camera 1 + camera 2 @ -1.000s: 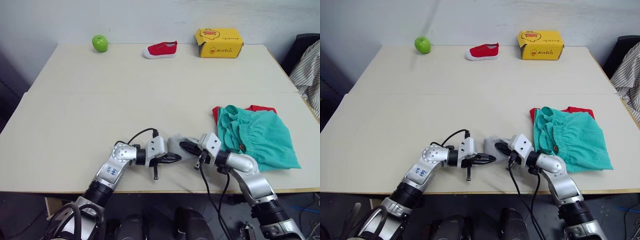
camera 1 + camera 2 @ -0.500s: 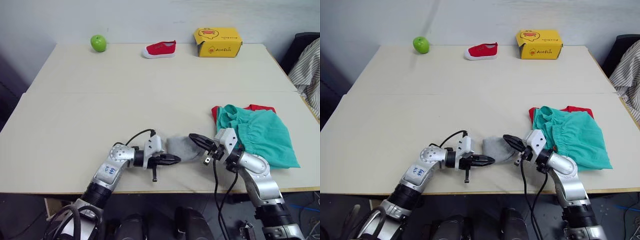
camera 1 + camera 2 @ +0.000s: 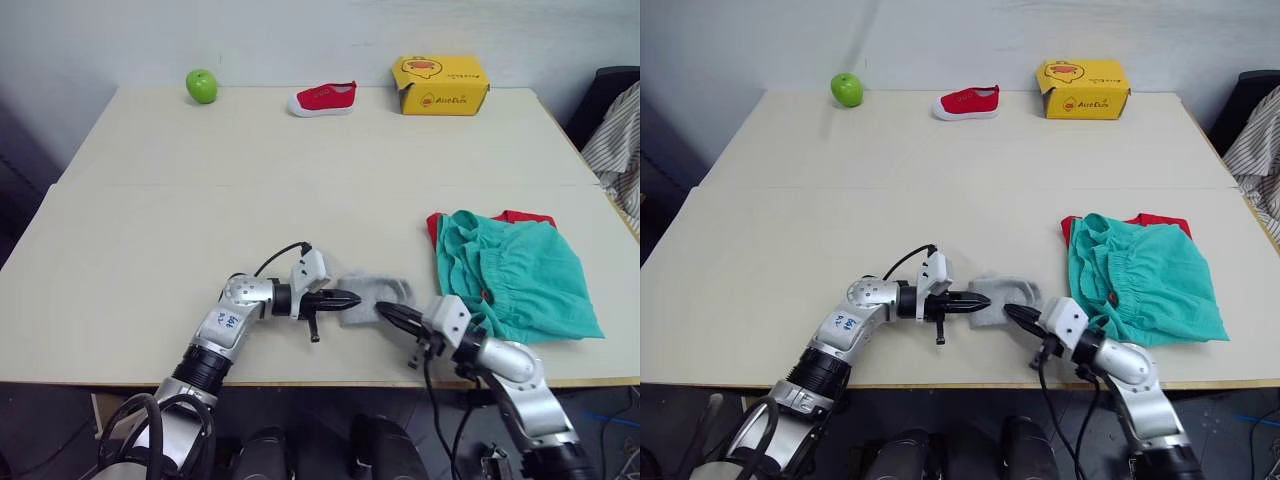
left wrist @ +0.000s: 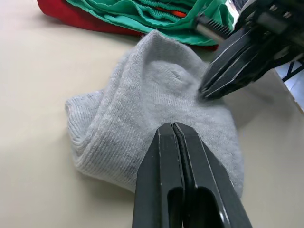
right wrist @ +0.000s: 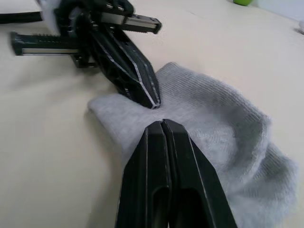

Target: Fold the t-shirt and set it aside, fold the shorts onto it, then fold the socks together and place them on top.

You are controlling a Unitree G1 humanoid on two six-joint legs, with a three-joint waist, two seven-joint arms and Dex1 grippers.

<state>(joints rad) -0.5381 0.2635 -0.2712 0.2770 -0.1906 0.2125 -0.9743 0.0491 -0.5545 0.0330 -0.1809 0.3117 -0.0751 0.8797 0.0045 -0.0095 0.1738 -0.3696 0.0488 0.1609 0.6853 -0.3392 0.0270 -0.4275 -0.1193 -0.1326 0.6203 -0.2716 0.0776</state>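
Left eye view: teal fabric shorts [image 3: 515,280] already folded over red t-shirt [image 3: 520,216]; beside them, bundled grey socks [image 3: 375,297] unplaced, left gripper [image 3: 345,298] and right gripper [image 3: 390,314] both closed, fingertips pressing them.

A big table [image 3: 200,200] with a pale, cream-coloured top took up most of the view. A thin line ran across its middle from side to side.

Three things sat in a row along the far edge. A green apple [image 3: 201,85] was at about 11 o'clock. A small red shoe [image 3: 322,99] with a white sole lay at 12 o'clock, on its sole. A yellow box [image 3: 440,84] with a cartoon picture and some writing stood at about 1 o'clock, just beside the shoe but not touching it.

At 3 o'clock, off the table's edge, a striped cloth [image 3: 618,150] hung over something dark.

A grey wall [image 3: 300,35] was behind the table.
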